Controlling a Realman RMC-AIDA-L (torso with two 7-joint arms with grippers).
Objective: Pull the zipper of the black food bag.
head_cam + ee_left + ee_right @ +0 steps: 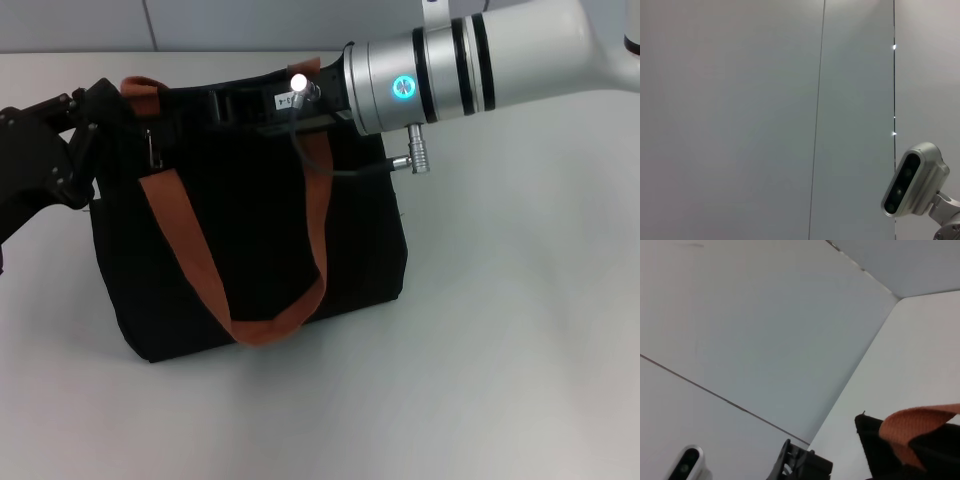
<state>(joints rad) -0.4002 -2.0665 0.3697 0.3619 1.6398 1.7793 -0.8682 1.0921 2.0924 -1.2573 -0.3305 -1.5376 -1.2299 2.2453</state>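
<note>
The black food bag (pixel 250 240) stands on the white table with its orange-brown straps (pixel 180 240) hanging down its front. A small metal piece that looks like the zipper pull (pixel 152 150) hangs near the bag's top left end. My left gripper (pixel 88 120) is at the bag's top left corner, right against it. My right gripper (pixel 240 100) reaches in from the right and lies over the bag's top edge; it blends into the black fabric. The right wrist view shows a bag corner (pixel 870 440) with a strap (pixel 915 427), and the left gripper (pixel 800 465) beyond it.
The white table (pixel 500 350) spreads to the right of and in front of the bag. A grey panelled wall (pixel 250 20) stands behind. The left wrist view shows only the wall and my right wrist camera (pixel 915 182).
</note>
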